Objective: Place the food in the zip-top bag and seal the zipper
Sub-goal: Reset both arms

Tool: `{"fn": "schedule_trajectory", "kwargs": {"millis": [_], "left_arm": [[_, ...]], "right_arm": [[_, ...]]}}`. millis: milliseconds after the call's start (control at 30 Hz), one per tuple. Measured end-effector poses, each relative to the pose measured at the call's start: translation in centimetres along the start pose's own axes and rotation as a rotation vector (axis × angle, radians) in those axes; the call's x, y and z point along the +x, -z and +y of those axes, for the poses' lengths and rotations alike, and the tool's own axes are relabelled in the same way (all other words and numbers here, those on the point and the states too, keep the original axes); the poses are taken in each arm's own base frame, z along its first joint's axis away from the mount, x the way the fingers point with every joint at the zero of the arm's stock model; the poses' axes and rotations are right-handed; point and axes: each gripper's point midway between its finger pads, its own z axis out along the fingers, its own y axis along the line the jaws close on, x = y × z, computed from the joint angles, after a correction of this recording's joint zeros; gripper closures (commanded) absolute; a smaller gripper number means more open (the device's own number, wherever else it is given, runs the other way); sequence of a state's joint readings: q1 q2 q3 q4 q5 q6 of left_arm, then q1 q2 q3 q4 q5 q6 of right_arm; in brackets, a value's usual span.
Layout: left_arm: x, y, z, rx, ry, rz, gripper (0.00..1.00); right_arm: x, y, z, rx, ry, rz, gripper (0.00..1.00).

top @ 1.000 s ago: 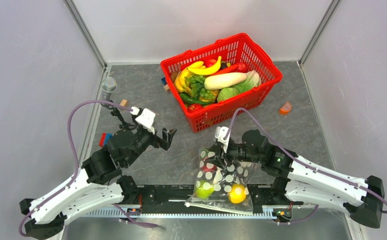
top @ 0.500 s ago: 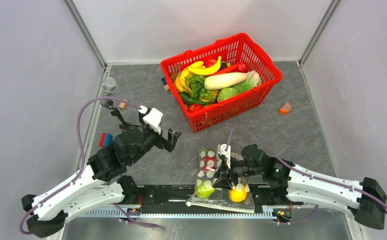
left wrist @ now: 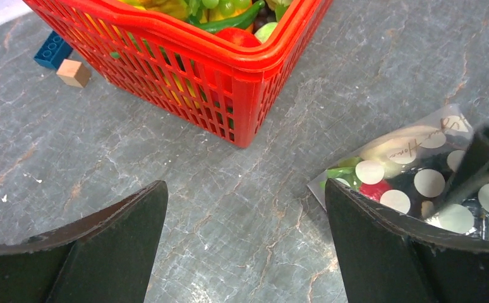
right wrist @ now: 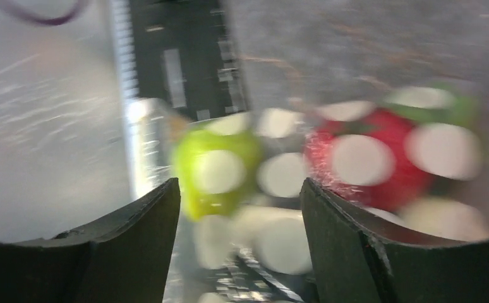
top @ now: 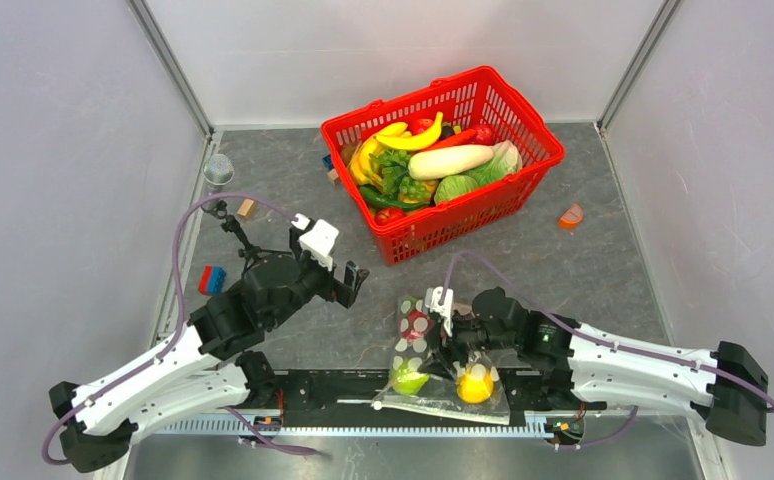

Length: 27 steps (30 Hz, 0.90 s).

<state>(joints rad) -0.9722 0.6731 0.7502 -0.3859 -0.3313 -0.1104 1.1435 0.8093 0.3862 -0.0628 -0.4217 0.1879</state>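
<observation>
Right now the red basket (top: 463, 215) is sitting at the back of the table, and the zip-top bag (top: 441, 395) is lying at the near edge between my arm bases. My right gripper (right wrist: 239, 186) is hovering over the bag, jaws parted, gripping nothing. My left gripper (left wrist: 245, 186) is hanging wide open, empty. Inside the bag, a red fruit (top: 420, 322), green pear (top: 409, 380) and yellow citrus (top: 476, 385) are showing.

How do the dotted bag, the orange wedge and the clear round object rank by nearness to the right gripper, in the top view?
1. zip-top bag, under the right gripper.
2. orange wedge, far right.
3. clear round object, far-left corner.
</observation>
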Motion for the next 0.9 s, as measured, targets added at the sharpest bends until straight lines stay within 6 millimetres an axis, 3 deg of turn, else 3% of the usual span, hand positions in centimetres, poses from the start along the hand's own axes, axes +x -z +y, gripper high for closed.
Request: {"fn": "schedule_trajectory", "kwargs": {"millis": [100,233,367,433,600,733,833,900], "left_arm": [[0.7,-0.8,0.0,-0.009,-0.002,0.028,0.0],[1.7,-2.0,0.8,-0.041,0.007,0.075,0.0],[2.0,-2.5,3.2,-0.102,0.07,0.09,0.0],[2.0,-2.6,4.9,-0.152,0.122,0.088,0.0],[2.2,-2.5,9.2,-0.262,0.293,0.079,0.0],[3.0,-2.6,12.3,-0.346,0.43,0.093,0.0],[3.3,-2.7,13.0,-0.379,0.483,0.096,0.0],[3.2,-2.4,13.3,-0.407,0.496,0.092,0.0]], "right_arm": [[-1.0,0.7,-4.2,0.25,0.01,-0.011,0.18],[-5.0,3.7,-9.1,0.574,0.051,-0.125,0.15],[-8.6,9.3,-13.6,0.893,0.029,-0.247,0.13],[-9.4,13.6,-16.4,1.076,-0.025,-0.308,0.1],[-8.1,22.7,-19.7,1.413,-0.131,-0.378,0.04],[-4.9,28.7,-22.0,1.602,-0.246,-0.354,0.03],[-1.6,32.1,-23.9,1.656,-0.382,-0.345,0.03],[0.6,33.1,-24.8,1.642,-0.472,-0.372,0.03]]}}
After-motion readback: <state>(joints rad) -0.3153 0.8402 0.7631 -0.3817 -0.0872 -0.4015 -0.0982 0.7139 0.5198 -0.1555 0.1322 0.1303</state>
